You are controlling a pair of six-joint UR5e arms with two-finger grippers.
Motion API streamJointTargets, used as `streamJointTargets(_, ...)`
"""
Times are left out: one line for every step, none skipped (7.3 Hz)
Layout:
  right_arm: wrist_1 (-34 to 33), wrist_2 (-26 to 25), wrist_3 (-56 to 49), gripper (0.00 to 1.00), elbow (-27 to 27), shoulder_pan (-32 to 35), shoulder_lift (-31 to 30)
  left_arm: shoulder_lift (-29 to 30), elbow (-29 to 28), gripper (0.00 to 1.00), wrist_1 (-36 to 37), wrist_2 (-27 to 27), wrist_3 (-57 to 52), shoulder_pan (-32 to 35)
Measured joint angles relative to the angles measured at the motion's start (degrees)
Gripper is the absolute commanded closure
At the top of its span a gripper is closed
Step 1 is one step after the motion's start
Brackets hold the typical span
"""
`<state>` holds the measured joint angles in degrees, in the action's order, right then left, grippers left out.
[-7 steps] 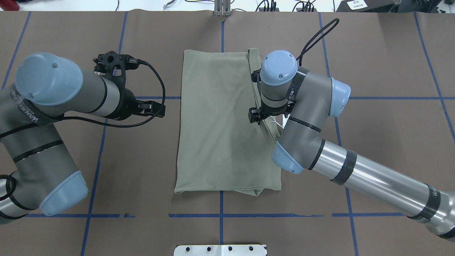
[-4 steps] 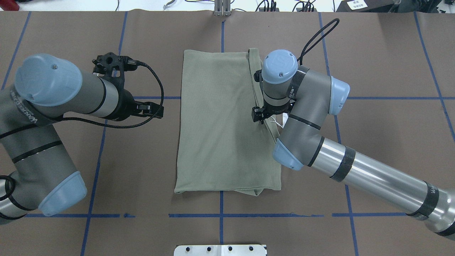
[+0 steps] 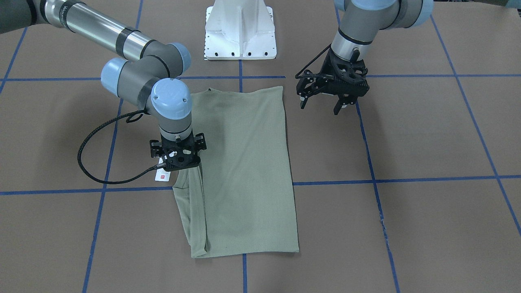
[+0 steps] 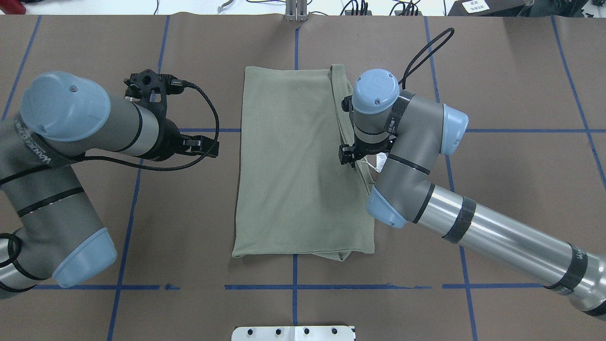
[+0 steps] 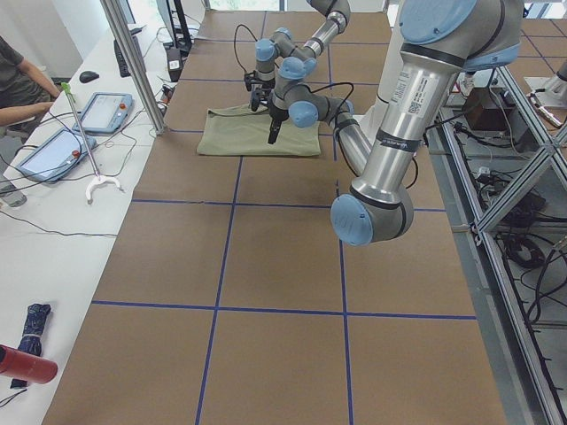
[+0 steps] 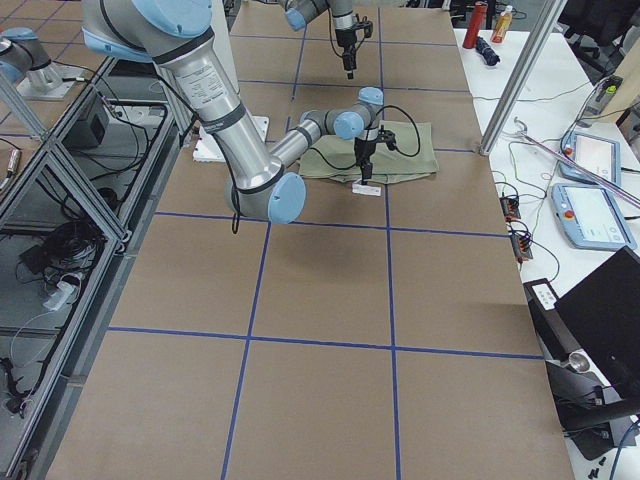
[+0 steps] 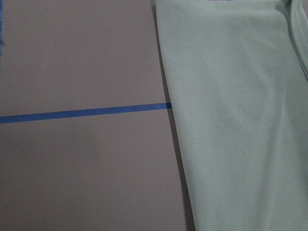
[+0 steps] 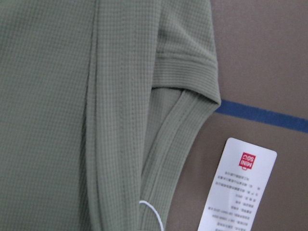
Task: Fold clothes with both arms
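Looking from front: my left claw (image 3: 320, 106) hangs over bench (image 3: 427, 211), fingers wide apart, holding nothing, just beside green shirt (image 3: 244, 171). Shirt lies folded flat, middle of bench. My right claw (image 3: 176, 162) low over shirt's edge, by white tag (image 3: 162, 175), fingers wide apart.
From above: shirt between my two arms.
Left wrist camera: shirt's side edge on brown bench, blue tape line (image 7: 86, 112) running up to it.
Right wrist camera: ribbed cuff (image 8: 185, 62), tag with red mark lying beside shirt.
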<state>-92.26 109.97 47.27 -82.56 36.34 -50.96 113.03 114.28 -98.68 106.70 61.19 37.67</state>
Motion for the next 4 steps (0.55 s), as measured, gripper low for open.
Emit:
streamJointTargets(0.06, 0.06, -0.59, 0.00, 0.00, 0.37, -0.28, 0.20, -0.20, 0.00, -0.04, 0.02, 0.08, -0.05)
streamJointTargets(0.12, 0.16, -1.96, 0.00, -0.05, 1.03, -0.85, 0.36, -0.44, 0.00, -0.08, 0.06, 0.23, -0.09)
streamJointTargets(0.14, 0.33, -3.64, 0.00, -0.16, 2.03, -1.67, 0.46, -0.56, 0.00, -0.10, 0.06, 0.39, -0.12)
streamJointTargets(0.15, 0.68, -5.01, 0.00, -0.29, 3.04, -2.42, 0.49, -0.60, 0.00, -0.11, 0.00, 0.51, -0.13)
